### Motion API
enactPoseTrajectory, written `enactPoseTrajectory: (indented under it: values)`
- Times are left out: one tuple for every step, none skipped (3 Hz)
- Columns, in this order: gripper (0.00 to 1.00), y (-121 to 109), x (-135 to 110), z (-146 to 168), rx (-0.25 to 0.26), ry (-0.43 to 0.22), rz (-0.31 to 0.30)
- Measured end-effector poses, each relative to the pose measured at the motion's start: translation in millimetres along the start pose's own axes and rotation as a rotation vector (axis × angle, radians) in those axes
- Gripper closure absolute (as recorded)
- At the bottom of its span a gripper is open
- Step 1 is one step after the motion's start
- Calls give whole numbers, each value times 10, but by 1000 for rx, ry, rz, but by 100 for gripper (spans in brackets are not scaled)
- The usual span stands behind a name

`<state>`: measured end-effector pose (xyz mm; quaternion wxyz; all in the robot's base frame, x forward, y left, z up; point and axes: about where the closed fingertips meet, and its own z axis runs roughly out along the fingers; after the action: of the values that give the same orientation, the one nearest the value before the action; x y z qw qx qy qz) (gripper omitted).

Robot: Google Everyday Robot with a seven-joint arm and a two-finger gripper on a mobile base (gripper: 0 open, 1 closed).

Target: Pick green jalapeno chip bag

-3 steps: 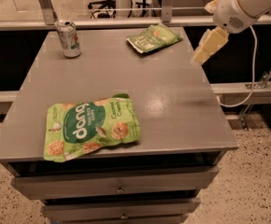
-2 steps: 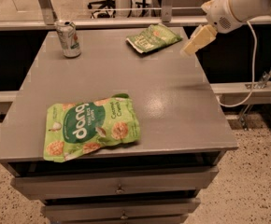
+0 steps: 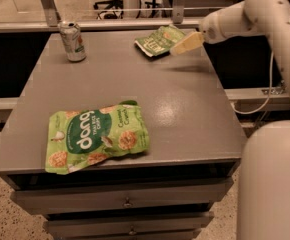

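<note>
We found the gripper (image 3: 186, 43) at the far right of the grey table (image 3: 185, 109), above its surface and just beside the right edge of the green jalapeno chip bag (image 3: 156, 40); we could not tell how wide it stood, nor whether it touched or held anything; the bag lay flat near the far edge; a drink can (image 3: 72, 41) stood upright at far left; a lime-green "dang" bag (image 3: 97, 136) lay near the front edge.
</note>
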<state>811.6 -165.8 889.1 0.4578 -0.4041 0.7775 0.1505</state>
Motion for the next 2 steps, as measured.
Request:
enactPoseTrajectory:
  values:
    - [0, -157, 12, 395, 63, 34, 41]
    - [2, -230, 23, 612, 109, 57, 73]
